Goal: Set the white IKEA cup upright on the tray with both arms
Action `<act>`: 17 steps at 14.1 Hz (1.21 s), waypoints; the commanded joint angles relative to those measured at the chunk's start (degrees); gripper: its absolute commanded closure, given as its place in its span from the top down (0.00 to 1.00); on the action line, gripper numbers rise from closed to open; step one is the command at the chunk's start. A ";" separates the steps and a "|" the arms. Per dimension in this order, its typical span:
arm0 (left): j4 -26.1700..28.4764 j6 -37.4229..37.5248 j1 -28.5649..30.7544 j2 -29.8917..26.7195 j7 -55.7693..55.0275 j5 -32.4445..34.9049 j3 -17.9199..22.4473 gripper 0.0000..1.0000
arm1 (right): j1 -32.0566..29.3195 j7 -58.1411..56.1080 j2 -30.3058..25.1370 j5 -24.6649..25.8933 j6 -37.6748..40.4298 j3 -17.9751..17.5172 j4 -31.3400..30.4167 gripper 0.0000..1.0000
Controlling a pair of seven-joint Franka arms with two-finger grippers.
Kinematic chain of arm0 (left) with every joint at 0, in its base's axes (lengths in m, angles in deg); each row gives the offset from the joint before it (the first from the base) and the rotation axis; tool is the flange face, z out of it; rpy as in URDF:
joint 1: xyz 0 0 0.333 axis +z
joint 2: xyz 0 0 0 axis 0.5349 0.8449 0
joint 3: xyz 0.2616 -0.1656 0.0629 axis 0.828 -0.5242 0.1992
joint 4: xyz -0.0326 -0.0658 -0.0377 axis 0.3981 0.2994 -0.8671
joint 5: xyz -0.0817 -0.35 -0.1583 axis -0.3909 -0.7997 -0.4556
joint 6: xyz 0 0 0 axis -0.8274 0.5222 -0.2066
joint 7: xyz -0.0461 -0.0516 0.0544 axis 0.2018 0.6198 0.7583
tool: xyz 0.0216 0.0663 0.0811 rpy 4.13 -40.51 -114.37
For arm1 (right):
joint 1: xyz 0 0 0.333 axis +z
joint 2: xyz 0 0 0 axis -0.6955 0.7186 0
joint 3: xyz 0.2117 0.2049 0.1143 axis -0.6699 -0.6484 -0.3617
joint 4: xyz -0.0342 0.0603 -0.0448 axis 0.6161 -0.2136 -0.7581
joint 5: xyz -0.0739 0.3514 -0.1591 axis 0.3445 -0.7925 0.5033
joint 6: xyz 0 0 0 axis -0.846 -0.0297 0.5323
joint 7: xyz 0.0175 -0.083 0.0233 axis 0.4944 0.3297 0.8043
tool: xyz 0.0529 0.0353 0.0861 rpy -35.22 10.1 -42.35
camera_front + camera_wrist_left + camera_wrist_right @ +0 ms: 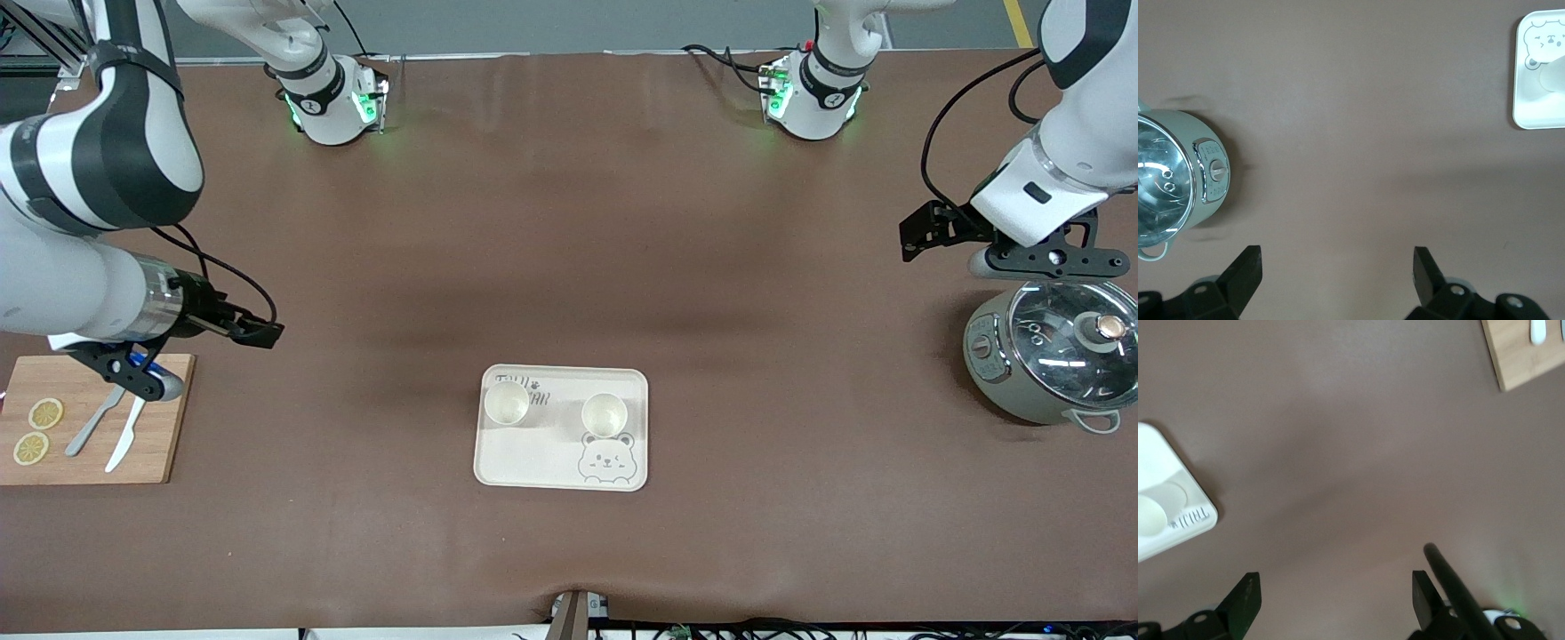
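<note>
Two white cups (507, 402) (605, 413) stand upright on the tray (533, 462), well apart from both empty, spread grippers: left gripper (1022, 258) over bare table beside the cooker (1049, 356), right gripper (151, 378) over bare table near the cutting board (89, 444).

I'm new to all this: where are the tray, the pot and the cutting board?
tray (533, 458): front view, bare part of its surface.
pot (996, 373): front view, its green side wall.
cutting board (160, 444): front view, bare wood near its edge.

wooden cutting board (98, 427) lying at right arm's end | carrying two lemon slices (45, 413), what is probably cutlery (124, 436) | glass-lidded cooker (1049, 356) sitting at left arm's end
</note>
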 commanded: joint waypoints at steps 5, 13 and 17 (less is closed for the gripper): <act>1.15 0.47 -0.07 -1.45 -0.81 1.30 -0.21 1.00 | -6.35 -19.19 -2.37 4.97 0.79 -4.86 0.66 1.00; 1.15 0.56 -0.07 -1.45 -0.81 1.30 -0.21 1.00 | -7.15 -25.58 -7.37 3.65 5.36 -4.53 3.84 1.00; 1.15 0.56 0.02 -1.45 -0.90 1.30 -0.21 1.00 | -7.07 -31.67 -15.00 3.91 2.22 -2.51 -4.30 1.00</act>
